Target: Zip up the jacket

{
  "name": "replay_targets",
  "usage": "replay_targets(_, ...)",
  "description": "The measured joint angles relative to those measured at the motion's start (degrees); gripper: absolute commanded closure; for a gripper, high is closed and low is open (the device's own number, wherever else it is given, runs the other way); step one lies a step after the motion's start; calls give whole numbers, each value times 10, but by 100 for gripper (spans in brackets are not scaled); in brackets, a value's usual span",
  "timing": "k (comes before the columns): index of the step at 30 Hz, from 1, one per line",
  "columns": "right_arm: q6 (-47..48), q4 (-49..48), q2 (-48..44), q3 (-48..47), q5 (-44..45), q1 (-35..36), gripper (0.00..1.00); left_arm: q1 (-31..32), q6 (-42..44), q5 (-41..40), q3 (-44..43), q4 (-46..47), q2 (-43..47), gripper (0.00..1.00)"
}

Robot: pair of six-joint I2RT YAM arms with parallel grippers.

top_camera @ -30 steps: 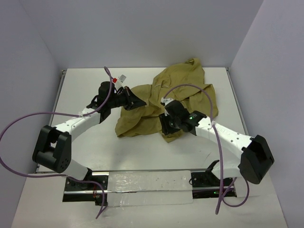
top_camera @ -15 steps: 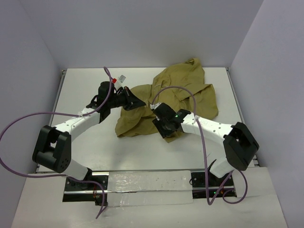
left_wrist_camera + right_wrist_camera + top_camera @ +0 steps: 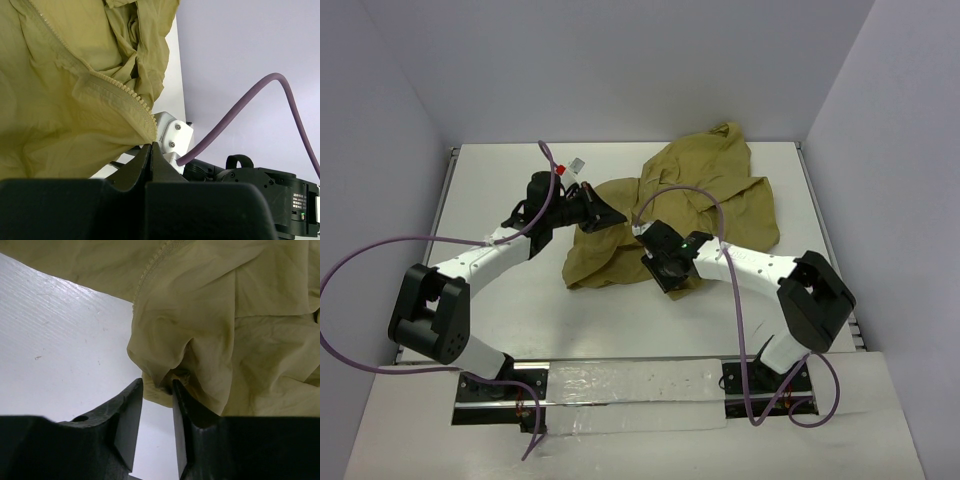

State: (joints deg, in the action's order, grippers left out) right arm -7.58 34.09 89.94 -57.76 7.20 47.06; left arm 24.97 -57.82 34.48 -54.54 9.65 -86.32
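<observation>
The olive-tan jacket point(image 3: 710, 190) lies crumpled at the back right of the white table point(image 3: 500, 190). My left gripper point(image 3: 610, 217) is at its left edge. In the left wrist view the jaws point(image 3: 151, 145) are shut, pinching the end of the jacket point(image 3: 75, 75) where the zipper teeth point(image 3: 120, 90) run down to the tips. My right gripper point(image 3: 663, 278) is at the jacket's near hem. In the right wrist view its jaws point(image 3: 157, 385) stand a little apart, and a fold of the jacket point(image 3: 225, 315) sits at their tips without being pinched.
Purple cables point(image 3: 705, 190) loop over both arms, one crossing above the jacket. Grey walls close in the table at the back and sides. A metal rail point(image 3: 620, 385) runs along the near edge between the arm bases. Bare table point(image 3: 60, 340) lies in front of the right gripper.
The right arm has come down at the jacket's near hem, and its jaws have narrowed around a fold. The left gripper has kept its hold and place.
</observation>
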Motion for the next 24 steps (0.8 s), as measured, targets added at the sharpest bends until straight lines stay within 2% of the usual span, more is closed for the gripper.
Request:
replay_targets(7,0,0,4,0,4,1,67,0,0,0,0,0,0,100)
replay_targets(15,-2,-2,11,0,14,1,61,0,0,0,0,0,0,100)
replay_targets(24,-3,-2,16,-1,28,1,72,0,-2,0,0,4,1,100)
